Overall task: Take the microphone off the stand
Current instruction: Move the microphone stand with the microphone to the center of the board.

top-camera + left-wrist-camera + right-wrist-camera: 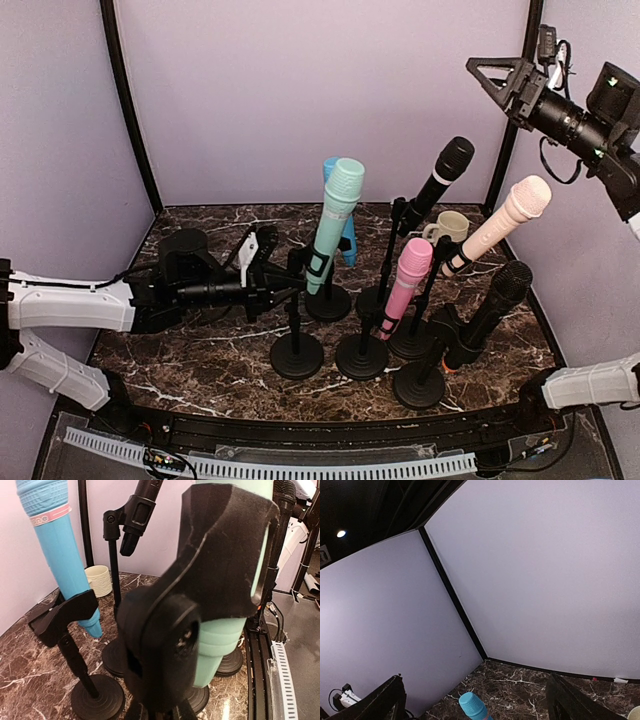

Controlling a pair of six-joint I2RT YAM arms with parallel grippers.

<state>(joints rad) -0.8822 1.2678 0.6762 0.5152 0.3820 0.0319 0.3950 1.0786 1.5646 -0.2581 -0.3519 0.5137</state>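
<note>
Top external view: the mint-green microphone (336,205) stands near-upright in its stand clip (318,265), directly ahead of the left claw (285,283), which is the nearer. That claw is nearly closed. Raised well away, the right claw (497,78) is spread wide.

The left arm (70,302) sits low, elbow folded at the left edge, forearm level and pointing right. The left gripper (272,280) is at its end, wrist about level. Its tips just show at the bottom edge of the left wrist view, and they are nearly closed. The right arm (590,385) comes in at the bottom right corner, forearm high at upper right and pointing left. The right gripper (492,76) is in the air, tilted slightly up, fingers (387,700) wide apart with nothing gripped.
</note>
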